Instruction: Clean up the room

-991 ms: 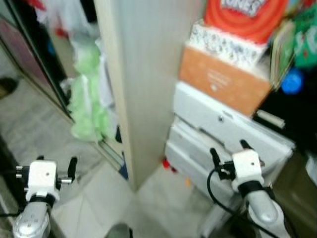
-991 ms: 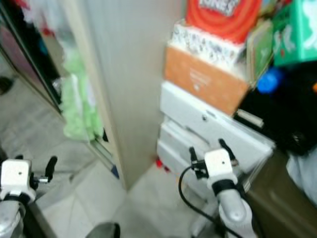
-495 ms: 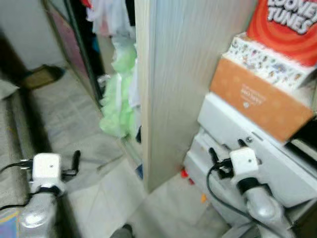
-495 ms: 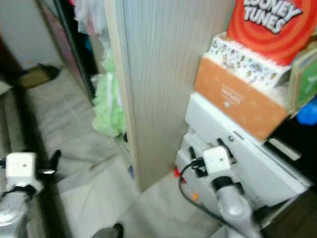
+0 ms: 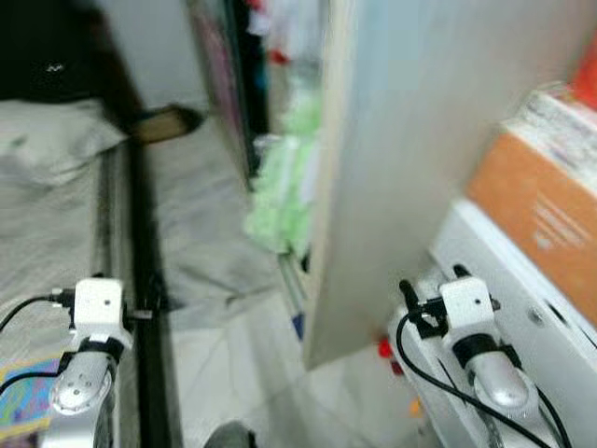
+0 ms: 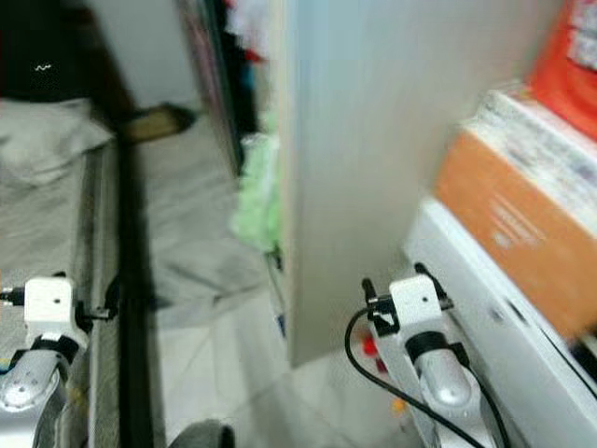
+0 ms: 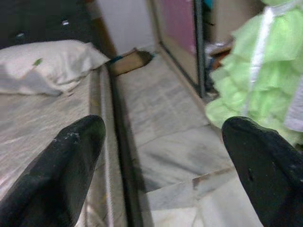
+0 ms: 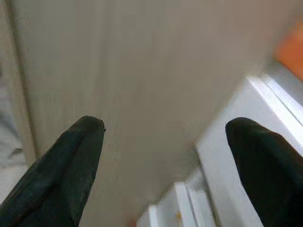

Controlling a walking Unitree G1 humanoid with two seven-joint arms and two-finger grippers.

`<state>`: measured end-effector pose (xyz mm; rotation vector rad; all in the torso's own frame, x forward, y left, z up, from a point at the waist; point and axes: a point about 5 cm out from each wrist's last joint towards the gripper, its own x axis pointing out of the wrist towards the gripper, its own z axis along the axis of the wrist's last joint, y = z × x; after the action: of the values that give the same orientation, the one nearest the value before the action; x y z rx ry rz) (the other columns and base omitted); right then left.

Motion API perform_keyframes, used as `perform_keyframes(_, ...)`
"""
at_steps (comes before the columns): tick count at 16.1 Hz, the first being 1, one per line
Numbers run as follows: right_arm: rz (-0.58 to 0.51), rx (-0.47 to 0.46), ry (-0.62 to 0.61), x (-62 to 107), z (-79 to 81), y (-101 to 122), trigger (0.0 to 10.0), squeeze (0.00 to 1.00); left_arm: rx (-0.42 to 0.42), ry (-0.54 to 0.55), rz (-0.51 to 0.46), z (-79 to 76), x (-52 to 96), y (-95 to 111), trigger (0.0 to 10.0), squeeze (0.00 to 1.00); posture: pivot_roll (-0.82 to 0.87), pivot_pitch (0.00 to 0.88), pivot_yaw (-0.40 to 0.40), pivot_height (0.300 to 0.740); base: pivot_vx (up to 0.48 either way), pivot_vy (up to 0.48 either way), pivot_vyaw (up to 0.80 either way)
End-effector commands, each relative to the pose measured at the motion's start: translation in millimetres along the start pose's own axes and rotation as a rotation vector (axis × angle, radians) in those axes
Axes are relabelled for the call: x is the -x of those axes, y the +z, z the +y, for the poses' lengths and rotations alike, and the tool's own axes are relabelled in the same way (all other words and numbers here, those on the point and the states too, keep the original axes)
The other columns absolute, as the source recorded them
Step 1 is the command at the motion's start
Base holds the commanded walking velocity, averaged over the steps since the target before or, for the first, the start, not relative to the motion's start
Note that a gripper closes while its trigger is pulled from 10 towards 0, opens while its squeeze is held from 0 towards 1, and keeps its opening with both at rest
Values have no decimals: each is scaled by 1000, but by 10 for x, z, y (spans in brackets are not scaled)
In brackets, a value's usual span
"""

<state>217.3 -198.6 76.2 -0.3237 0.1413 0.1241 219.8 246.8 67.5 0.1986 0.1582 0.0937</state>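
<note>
Floor (image 5: 242, 355) is pale marble-look tile with grey veining, a darker smudged patch near the middle. Head views are motion-blurred. On the robot's left: a bed (image 5: 47, 233) with grey sheet and a white pillow (image 7: 42, 71) at its far end, black bed frame edge (image 5: 145, 308) running along the floor toward the robot. A flat brownish item (image 7: 130, 61) lies on the floor at the far wall; can't tell what it is.

Ahead and right: a tall light-wood cabinet panel (image 5: 392, 159) stands end-on, close in front of the right arm. Behind it a dark-framed sliding wardrobe door (image 5: 224, 84), with a light green ruffled garment (image 7: 255, 71) hanging down to the floor by the track. Right of the panel: white plastic drawers (image 6: 504, 317) with an orange box (image 6: 513, 224) stacked on top. Small red and orange bits (image 5: 384, 350) on the floor at the panel's foot, touching nothing else.

Left gripper (image 7: 161, 156) wide open and empty, held low over the bed edge. Right gripper (image 8: 165, 156) wide open and empty, pointing at the panel and drawer corner, close to both, not touching.
</note>
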Motion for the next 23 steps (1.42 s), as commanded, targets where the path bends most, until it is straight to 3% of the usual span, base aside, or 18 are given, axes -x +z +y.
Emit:
perform_keyframes(1, -11, -14, 27, -31, 63, 22, 10000, 0, -6, -4, 11, 21, 2, -6, 10000, 0, -35, 67, -48, 740, 0, 0, 719)
perform_keyframes(4, -15, -17, 27, -41, 58, 35, 10000, 0, 1, -1, 9, 39, -29, 2, 10000, 0, -37, 75, -50, 740, 0, 0, 694)
perform_keyframes(9, -21, -22, 28, -27, 49, 47, 10000, 0, 52, -2, 8, -61, -31, 34, 10000, 0, -47, 80, -48, 740, 0, 0, 573)
perform_keyframes(14, -34, -66, 119, -11, 73, 77, 10000, 0, 48, -13, 14, -78, -63, 39, 10000, 0, -51, 89, -49, 740, 0, 0, 0)
perform_keyframes(16, -42, -78, 161, 32, 105, 86, 10000, 0, 48, -14, 15, -84, -62, 42, 10000, 0, -51, 93, -48, 740, 0, 0, 800)
perform_keyframes(20, 44, -138, 464, 177, 221, 43, 10000, 0, 48, -39, 23, -119, -60, 26, 10000, 0, -62, 100, -46, 740, 0, 0, 386)
perform_keyframes(23, 58, -158, 548, 164, 257, 72, 10000, 0, 50, -55, 21, -145, -92, 42, 10000, 0, -62, 101, -45, 740, 0, 0, 0)
